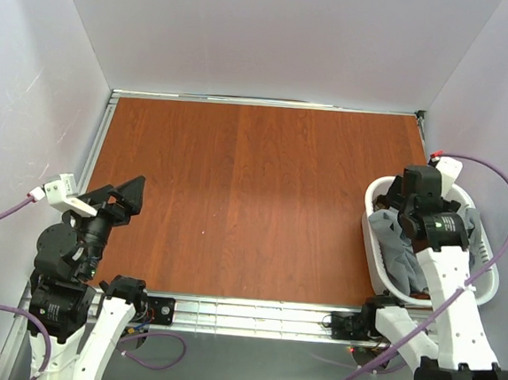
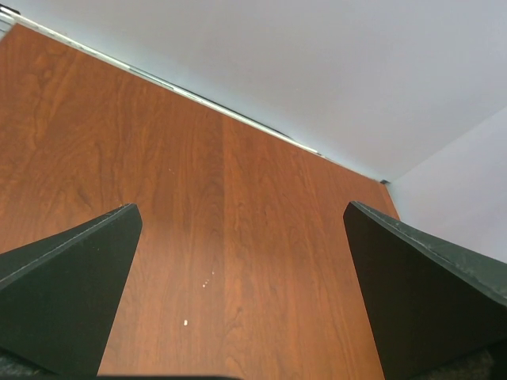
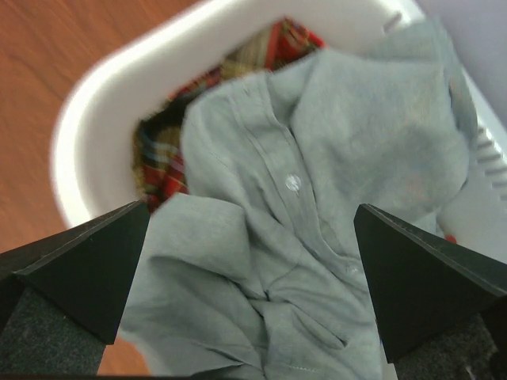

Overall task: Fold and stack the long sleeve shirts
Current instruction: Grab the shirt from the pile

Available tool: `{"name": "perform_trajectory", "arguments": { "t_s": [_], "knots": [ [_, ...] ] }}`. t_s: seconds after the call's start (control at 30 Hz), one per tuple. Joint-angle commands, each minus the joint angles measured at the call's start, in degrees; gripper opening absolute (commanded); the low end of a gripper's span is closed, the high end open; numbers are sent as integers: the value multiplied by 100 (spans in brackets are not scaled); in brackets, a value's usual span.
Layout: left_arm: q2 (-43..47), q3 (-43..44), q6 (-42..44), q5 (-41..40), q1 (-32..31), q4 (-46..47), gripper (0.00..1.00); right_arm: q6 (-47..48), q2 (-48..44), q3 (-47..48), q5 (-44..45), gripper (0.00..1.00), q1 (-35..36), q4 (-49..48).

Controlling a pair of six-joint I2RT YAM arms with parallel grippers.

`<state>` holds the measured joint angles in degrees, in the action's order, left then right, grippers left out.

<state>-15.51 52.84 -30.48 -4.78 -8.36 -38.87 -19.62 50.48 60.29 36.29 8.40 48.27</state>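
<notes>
Found the right gripper point(image 3: 252, 206) spread wide, pinching nothing, poised just above the grey shirt point(image 3: 356, 134). Saw that shirt crumpled, button front up, lying over the plaid shirt point(image 3: 162, 170), both inside the white basket point(image 3: 103, 95) at the right edge of the tabletop point(image 1: 253, 199). Noted the left gripper point(image 2: 242, 206) likewise spread, raised over the near left corner. Saw open wood stretching from basket to left edge, bounded by a metal rail point(image 1: 262, 102) at the far side and pale walls point(image 1: 268, 31) on three sides.
</notes>
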Motion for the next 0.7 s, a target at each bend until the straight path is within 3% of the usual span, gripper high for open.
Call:
{"name": "perform_trajectory", "arguments": {
  "t_s": [0.0,0.17,0.37,0.47,0.5,0.57,0.6,0.67],
  "knots": [
    [74,-133,-116,363,1,-244,98,-648,76,-254,291,99,-224,403],
    [188,-265,-160,460,-8,-296,98,-491,524,-913,-646,98,-1504,-194],
    [250,-283,-160,469,-8,-305,98,-359,902,-1511,-1605,94,-2289,-1064],
    [259,-318,-186,469,-16,-305,98,-376,999,-1591,-1872,60,-2536,-1171],
    [267,-327,-186,469,-17,-296,98,-359,938,-1573,-1837,37,-2554,-1145],
    [285,-371,-186,469,-17,-297,98,-245,789,-1398,-1722,18,-2563,-1066],
    [294,-380,-186,469,-17,-288,98,-149,588,-1319,-1705,2,-2563,-1048],
    [294,-423,-186,469,-25,-253,98,-95,420,-863,-1704,1,-2546,-847]
  ]
}}
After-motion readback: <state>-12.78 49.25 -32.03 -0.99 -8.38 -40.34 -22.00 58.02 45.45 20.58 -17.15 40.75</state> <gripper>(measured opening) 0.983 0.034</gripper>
